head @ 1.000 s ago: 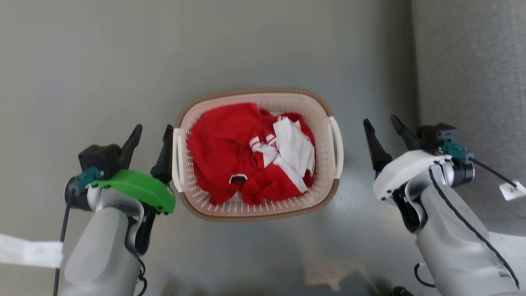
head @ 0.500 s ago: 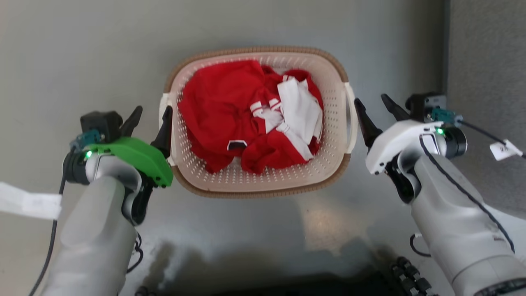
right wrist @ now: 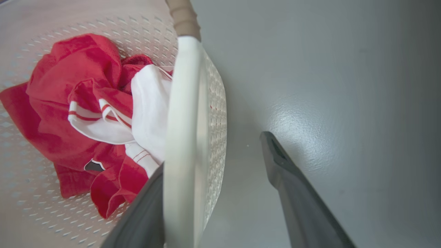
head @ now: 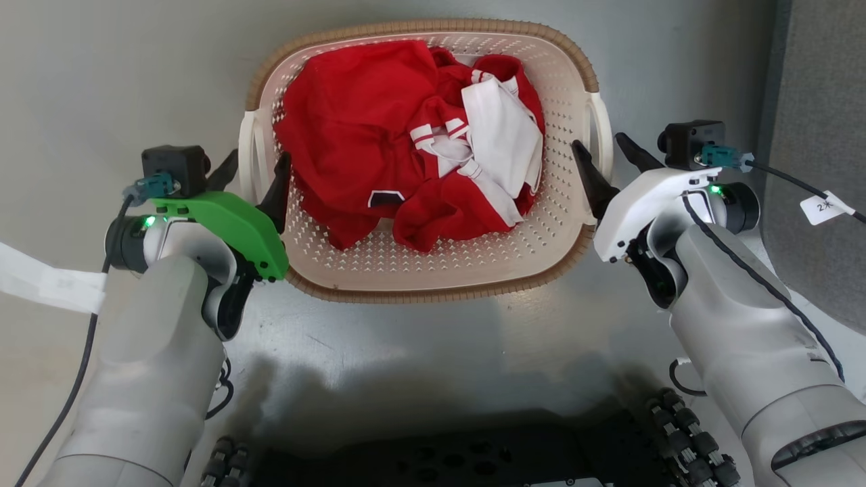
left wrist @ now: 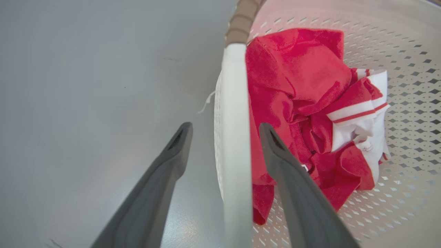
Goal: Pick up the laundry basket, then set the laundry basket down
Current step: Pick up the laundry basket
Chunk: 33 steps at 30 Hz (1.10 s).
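Left tool (head: 256,166) fingers apart, straddling left handle (head: 247,145) of laundry basket (head: 433,270); right tool (head: 598,143) apart too, straddling right handle (head: 602,122). Basket sits on grey floor (head: 101,67), holding crumpled red-and-white clothes (head: 379,115)

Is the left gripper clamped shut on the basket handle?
No: the left gripper is open, straddling the white handle of the laundry basket, gaps beside each finger.
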Tool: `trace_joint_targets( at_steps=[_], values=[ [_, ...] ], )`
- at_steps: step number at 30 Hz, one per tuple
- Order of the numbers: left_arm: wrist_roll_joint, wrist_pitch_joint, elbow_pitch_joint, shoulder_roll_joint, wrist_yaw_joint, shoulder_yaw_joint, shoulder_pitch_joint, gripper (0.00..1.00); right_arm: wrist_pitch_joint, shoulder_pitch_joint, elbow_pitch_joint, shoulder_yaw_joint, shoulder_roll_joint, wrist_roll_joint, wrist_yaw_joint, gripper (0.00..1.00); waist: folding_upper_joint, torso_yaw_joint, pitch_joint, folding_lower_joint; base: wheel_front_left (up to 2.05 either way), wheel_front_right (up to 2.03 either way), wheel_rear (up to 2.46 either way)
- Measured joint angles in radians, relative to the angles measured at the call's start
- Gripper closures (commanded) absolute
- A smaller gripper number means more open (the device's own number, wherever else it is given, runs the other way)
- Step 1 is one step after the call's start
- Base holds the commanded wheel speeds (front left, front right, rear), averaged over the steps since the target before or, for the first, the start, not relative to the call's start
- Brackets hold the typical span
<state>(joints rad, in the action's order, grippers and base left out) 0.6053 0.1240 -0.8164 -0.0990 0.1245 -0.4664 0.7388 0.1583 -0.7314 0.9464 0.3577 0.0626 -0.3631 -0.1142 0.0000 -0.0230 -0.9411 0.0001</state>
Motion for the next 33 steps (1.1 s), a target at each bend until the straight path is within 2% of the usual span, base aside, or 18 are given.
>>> trace_joint_targets(
  at_steps=[2,3,4,5,6,7,8,9,10,11,33],
  values=[
    [0.008,0.000,-0.014,0.000,0.000,-0.013,0.002,0.00,0.003,-0.004,0.009,0.010,0.000,-0.012,0.000,0.16,0.0000,0.003,-0.004,0.0000,0.00,0.00,0.00],
    [0.009,0.000,-0.018,0.000,0.000,-0.018,0.005,0.00,0.006,-0.007,0.012,0.015,0.000,-0.018,0.000,0.16,0.0000,0.004,-0.005,0.0000,0.00,0.00,0.00],
    [0.013,0.000,-0.021,0.000,0.000,-0.022,0.009,0.00,0.010,-0.011,0.014,0.021,0.000,-0.020,0.000,0.29,0.0000,0.005,-0.006,0.0000,0.00,0.00,0.00],
    [0.018,0.000,-0.024,0.000,0.000,-0.026,0.013,0.12,0.013,-0.017,0.018,0.027,0.000,-0.023,0.000,0.36,0.0000,0.006,-0.007,0.0000,0.00,0.00,0.00],
    [0.022,0.000,-0.029,0.000,0.000,-0.030,0.019,0.29,0.017,-0.023,0.020,0.033,0.000,-0.027,-0.001,0.40,0.0000,0.006,-0.007,0.0000,0.00,0.00,0.00],
    [0.031,0.001,-0.032,0.000,0.000,-0.035,0.024,0.51,0.017,-0.028,0.022,0.039,-0.001,-0.031,-0.004,0.44,0.0000,0.007,-0.008,0.0000,0.00,0.00,0.00],
    [0.044,0.001,-0.035,0.000,0.000,-0.040,0.028,0.67,0.021,-0.032,0.024,0.044,-0.001,-0.037,-0.009,0.53,0.0000,0.007,-0.008,0.0000,0.00,0.00,0.00],
    [0.052,0.002,-0.039,-0.001,0.000,-0.046,0.031,0.95,0.028,-0.036,0.026,0.050,-0.001,-0.040,-0.009,0.60,0.0000,0.007,-0.008,0.0000,0.00,0.00,0.00],
    [0.056,0.004,-0.041,0.000,0.004,-0.053,0.031,1.00,0.034,-0.039,0.029,0.056,-0.001,-0.043,-0.009,0.85,0.0000,0.007,-0.008,0.0000,0.00,0.00,0.00],
    [0.062,0.007,-0.041,0.006,0.005,-0.059,0.032,1.00,0.036,-0.042,0.030,0.062,-0.004,-0.044,-0.009,1.00,0.0000,0.007,-0.007,0.0000,0.00,0.00,0.00],
    [0.178,0.019,-0.110,-0.001,0.004,-0.166,0.037,1.00,0.063,-0.045,0.100,0.138,-0.011,-0.161,-0.009,1.00,0.0000,-0.010,0.086,-0.0001,0.00,0.00,0.00]
  ],
)
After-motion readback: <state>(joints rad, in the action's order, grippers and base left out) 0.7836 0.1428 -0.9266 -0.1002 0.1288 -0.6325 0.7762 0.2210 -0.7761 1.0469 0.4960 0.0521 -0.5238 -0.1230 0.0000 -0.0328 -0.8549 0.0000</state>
